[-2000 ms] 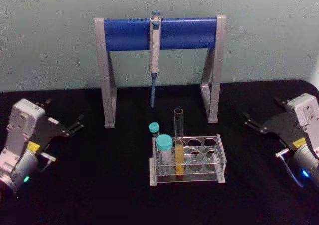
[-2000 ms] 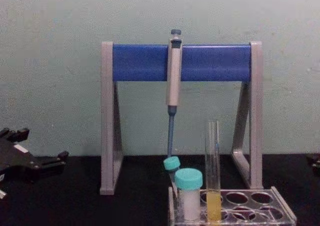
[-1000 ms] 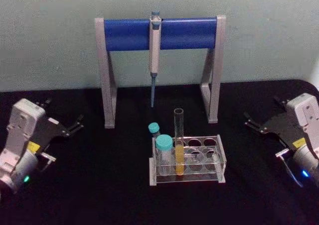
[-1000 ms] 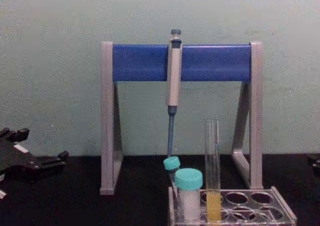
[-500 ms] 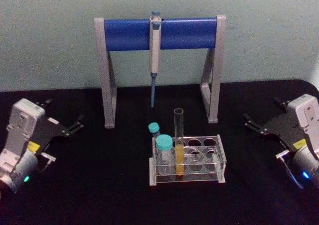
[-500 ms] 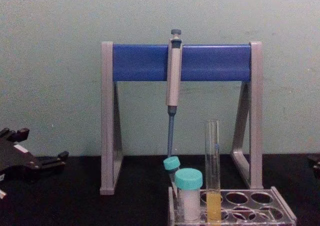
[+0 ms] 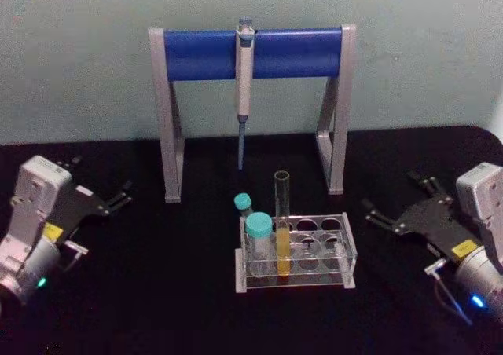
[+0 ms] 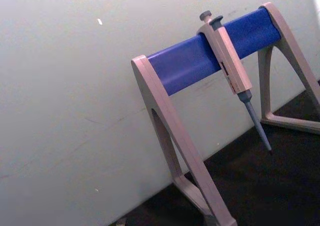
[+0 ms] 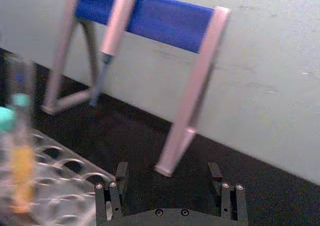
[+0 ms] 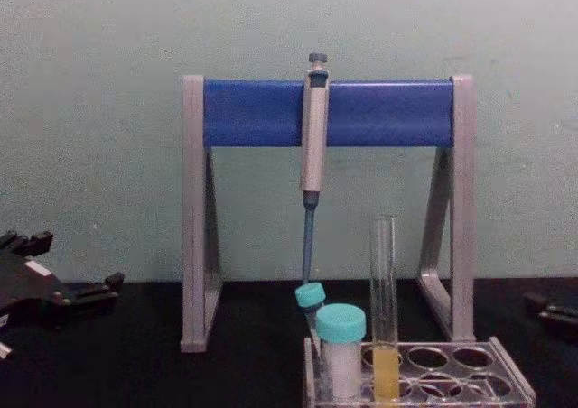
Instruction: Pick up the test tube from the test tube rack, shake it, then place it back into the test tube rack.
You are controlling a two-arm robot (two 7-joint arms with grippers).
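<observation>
The test tube (image 7: 281,214) stands upright in the front row of the clear test tube rack (image 7: 343,249) at the table's middle, with yellow-orange liquid in its lower part; nothing touches it. From the chest it rises tall (image 10: 385,291) out of the rack (image 10: 510,376). My right gripper (image 7: 395,195) is open, low over the table a short way right of the rack, and points past it, toward the stand's right leg. In the right wrist view its fingers (image 9: 121,171) stand wide apart, with the tube (image 9: 20,136) and rack (image 9: 65,186) off to the left. My left gripper (image 7: 98,178) rests open at far left.
Two teal-capped vials (image 7: 258,226) stand in the rack just left of the tube. Behind it is a grey-and-blue stand (image 7: 196,55) with a pipette (image 7: 244,80) hanging from its bar. Black tabletop lies bare on both sides of the rack.
My right gripper has moved left and slightly forward, closer to the rack. The left arm, the tube and the rack have not moved.
</observation>
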